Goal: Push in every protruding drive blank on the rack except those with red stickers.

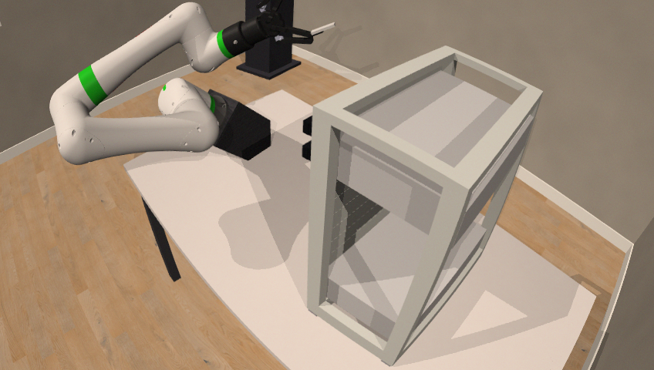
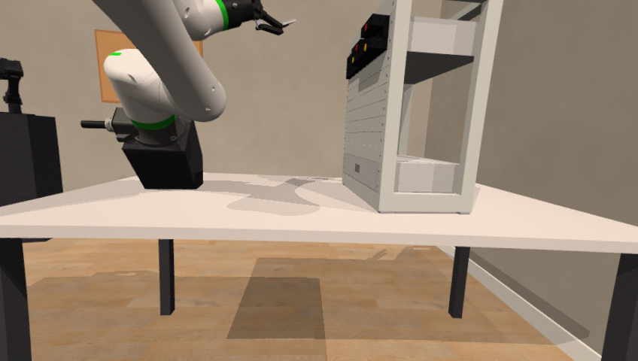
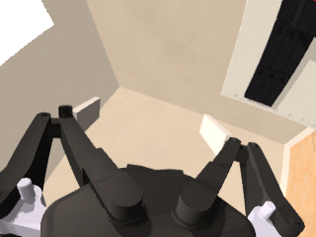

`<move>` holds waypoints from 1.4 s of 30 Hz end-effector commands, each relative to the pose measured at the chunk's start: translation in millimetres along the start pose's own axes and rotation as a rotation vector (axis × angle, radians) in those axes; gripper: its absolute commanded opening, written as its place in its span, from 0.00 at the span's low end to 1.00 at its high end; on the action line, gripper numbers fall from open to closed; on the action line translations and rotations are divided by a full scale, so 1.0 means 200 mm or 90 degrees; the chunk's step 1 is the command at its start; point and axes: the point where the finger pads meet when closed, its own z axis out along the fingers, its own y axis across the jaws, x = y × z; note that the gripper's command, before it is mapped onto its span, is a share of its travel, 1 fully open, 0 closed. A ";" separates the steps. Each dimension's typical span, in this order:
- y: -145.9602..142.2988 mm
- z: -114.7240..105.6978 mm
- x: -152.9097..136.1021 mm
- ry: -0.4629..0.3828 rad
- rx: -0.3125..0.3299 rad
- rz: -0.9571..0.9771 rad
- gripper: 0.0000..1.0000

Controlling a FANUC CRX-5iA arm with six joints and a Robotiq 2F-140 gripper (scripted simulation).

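1. On the white table (image 2: 268, 223) I see the arm's black base block (image 2: 170, 161) at one end and the pale rack (image 2: 481, 89) at the other, well apart, with soft grey shadows lying across the top between them.
2. From the exterior view the table stands on dark legs over a wooden plank floor (image 2: 111, 313); the walls (image 2: 286, 111) are plain grey-beige, with an orange board (image 2: 104, 67) hung behind the arm.
3. A black pedestal (image 1: 268, 50) stands on the floor past the table's far edge, behind the gripper in the top view, and a white skirting strip runs along the foot of the walls.
4. My gripper (image 2: 281, 25) hangs high in the air, level with the rack's upper part and well short of its front; its fingers are spread fully apart with nothing between them.
5. The rack stands upright and flat on the table. Near the top of its front face, black drive blanks (image 2: 364, 47) stick out towards the arm.
6. On those blanks I make out red dots (image 2: 366, 26) and yellow dots (image 2: 364, 45); which blank carries which I cannot tell.
7. Below the blanks the front is a stack of flush pale panels.
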 end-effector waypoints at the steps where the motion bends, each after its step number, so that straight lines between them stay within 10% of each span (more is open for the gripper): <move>1: 0.06 -0.05 0.14 0.067 -0.026 -0.002 1.00; 23: 0.46 -0.45 0.62 0.296 -0.182 -0.028 1.00; 42: 0.65 -0.72 0.76 0.380 -0.277 -0.049 1.00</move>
